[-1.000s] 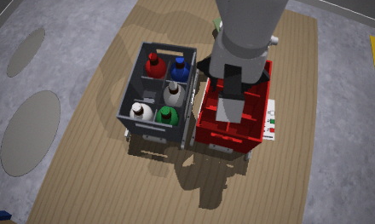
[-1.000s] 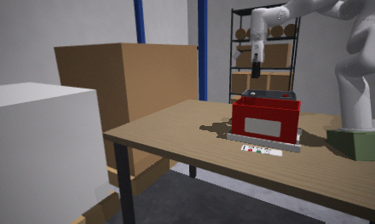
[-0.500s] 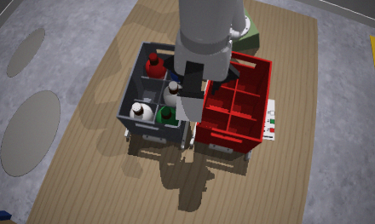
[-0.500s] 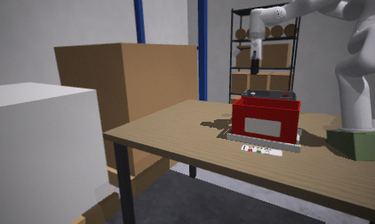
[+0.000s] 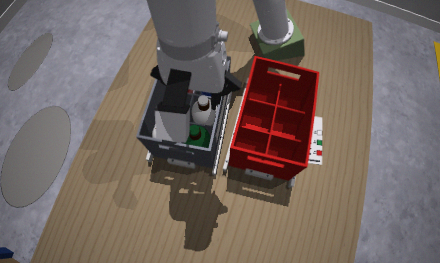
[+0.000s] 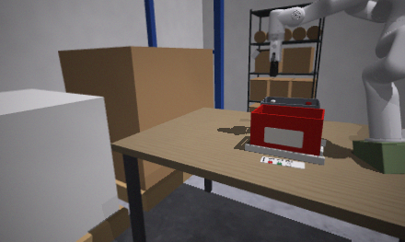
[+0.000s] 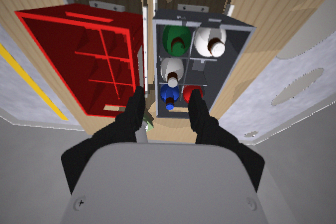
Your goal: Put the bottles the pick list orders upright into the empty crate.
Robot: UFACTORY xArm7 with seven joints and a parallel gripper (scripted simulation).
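The grey crate (image 5: pixel 155 146) (image 7: pixel 240 47) holds a green bottle (image 5: pixel 200 138) (image 7: pixel 175 37), a white bottle (image 7: pixel 207 37), a pale grey bottle (image 5: pixel 202 114) (image 7: pixel 171 67), a blue bottle (image 7: pixel 168 91) and a red bottle (image 7: pixel 187 93); one compartment is empty. The red crate (image 5: pixel 241 159) (image 6: pixel 258 135) beside it is empty. My gripper (image 6: pixel 274 74) (image 7: pixel 167 96) is open and empty, high above the grey crate; in the wrist view its fingertips frame the blue and red bottles. The pick list (image 5: pixel 314 154) (image 6: pixel 299 164) shows red, green and white marks from its black bar; its counts are too small to read.
The crates stand side by side on light rails on the wooden table (image 5: pixel 325 212) (image 6: pixel 184 144), with a narrow gap between them. The arm's green base block (image 5: pixel 287 49) (image 6: pixel 379 158) stands behind the red crate in the top view.
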